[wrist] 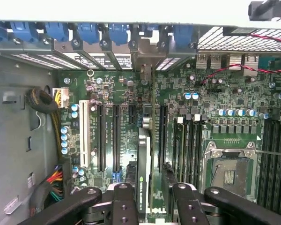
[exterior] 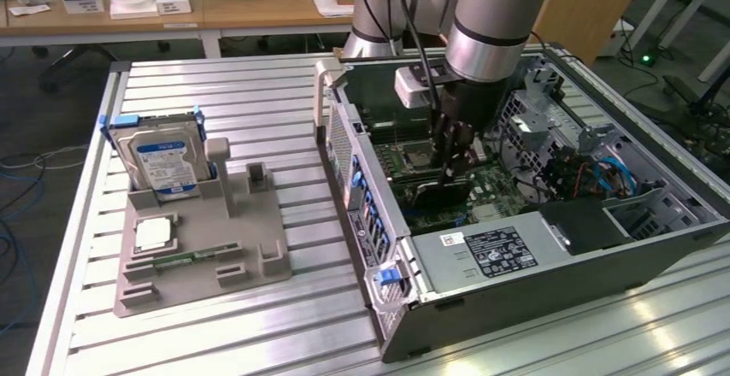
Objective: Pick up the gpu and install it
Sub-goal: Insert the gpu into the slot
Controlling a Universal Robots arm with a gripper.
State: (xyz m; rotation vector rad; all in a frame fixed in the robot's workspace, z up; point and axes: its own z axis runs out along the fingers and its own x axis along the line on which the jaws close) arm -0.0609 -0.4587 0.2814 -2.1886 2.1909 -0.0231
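The gpu [wrist: 144,159] stands on edge inside the open computer case [exterior: 377,222], seen edge-on as a thin dark card above the green motherboard [wrist: 178,93]. Its silvery bracket [wrist: 143,56] lies against the rear slot openings. My gripper [wrist: 154,206] is shut on the gpu, one black finger [wrist: 123,201] on each side of it. In the exterior view the gripper [exterior: 456,158] reaches down into the case with the dark gpu [exterior: 439,192] below it. Whether the card sits fully in a slot I cannot tell.
Expansion slots [wrist: 100,136] lie beside the card, and the CPU socket [wrist: 232,171] on its other side. Cable bundles [wrist: 49,101] hang near the case wall. Outside, at the exterior view's left, a grey holder [exterior: 256,248] carries a hard drive [exterior: 166,158] and a memory stick [exterior: 188,256].
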